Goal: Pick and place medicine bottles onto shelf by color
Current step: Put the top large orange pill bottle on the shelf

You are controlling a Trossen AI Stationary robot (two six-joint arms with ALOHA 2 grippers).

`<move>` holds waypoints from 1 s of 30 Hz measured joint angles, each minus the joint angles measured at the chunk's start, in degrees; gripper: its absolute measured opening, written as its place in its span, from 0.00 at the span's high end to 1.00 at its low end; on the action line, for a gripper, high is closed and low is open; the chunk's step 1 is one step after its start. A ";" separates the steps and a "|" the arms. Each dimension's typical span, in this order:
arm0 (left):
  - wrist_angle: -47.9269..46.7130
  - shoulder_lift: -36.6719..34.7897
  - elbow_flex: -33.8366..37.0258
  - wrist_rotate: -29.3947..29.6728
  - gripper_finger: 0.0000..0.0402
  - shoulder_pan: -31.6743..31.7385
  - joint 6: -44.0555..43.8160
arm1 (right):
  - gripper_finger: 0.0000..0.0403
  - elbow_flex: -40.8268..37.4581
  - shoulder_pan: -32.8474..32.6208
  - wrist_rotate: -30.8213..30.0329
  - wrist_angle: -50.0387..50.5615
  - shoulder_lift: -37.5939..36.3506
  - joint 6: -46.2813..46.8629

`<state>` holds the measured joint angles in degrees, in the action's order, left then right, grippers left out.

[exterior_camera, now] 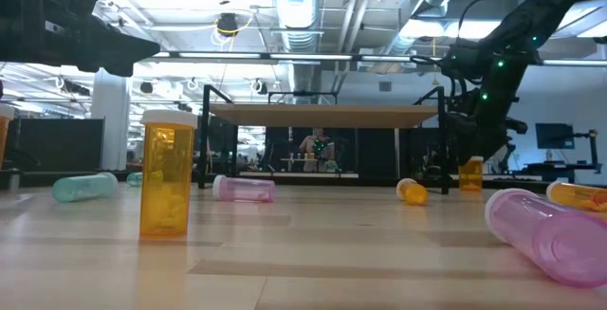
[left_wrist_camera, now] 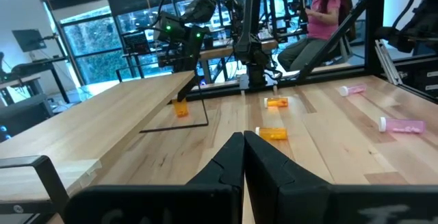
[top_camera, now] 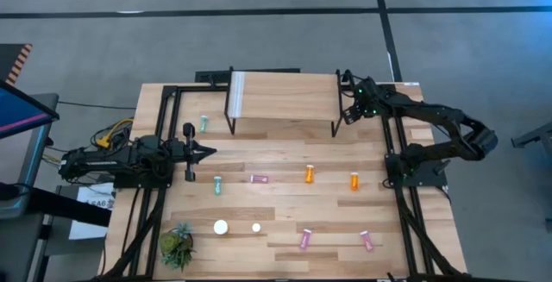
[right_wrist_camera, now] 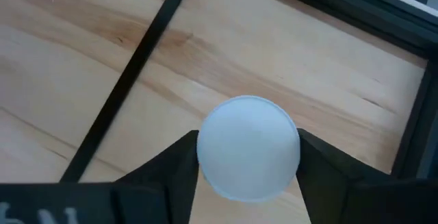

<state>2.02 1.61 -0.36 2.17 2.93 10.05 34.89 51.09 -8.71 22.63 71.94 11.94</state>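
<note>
**Right gripper closed in on an upright bottle beside the shelf**

The right gripper [right_wrist_camera: 248, 157] was seen straddling the round white cap [right_wrist_camera: 248, 146] of a small orange cylindrical pill bottle [left_wrist_camera: 181, 109], which stood upright on the tabletop just beside a black leg of the raised light-wood shelf [top_camera: 285, 94]. The fingers flanked the cap (firm contact could not be judged). A grip only on the cap might slip, or the bottle be tipped against the leg. The left gripper [left_wrist_camera: 244, 157] was clenched empty, well apart.
</note>
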 joint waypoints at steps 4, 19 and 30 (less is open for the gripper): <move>0.00 0.00 -0.01 -0.01 1.00 0.00 0.02 | 0.50 0.02 0.00 -0.14 0.03 -0.04 0.00; 0.00 -0.02 0.00 -0.02 1.00 0.01 0.02 | 0.46 4.79 -0.07 0.04 10.89 -8.00 0.52; 0.00 0.00 -0.01 0.00 1.00 0.01 0.01 | 0.46 10.67 -1.80 2.86 16.62 -14.52 2.26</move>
<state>2.02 1.61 -0.37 2.17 2.94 10.06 45.56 49.29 -5.85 39.25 57.42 14.21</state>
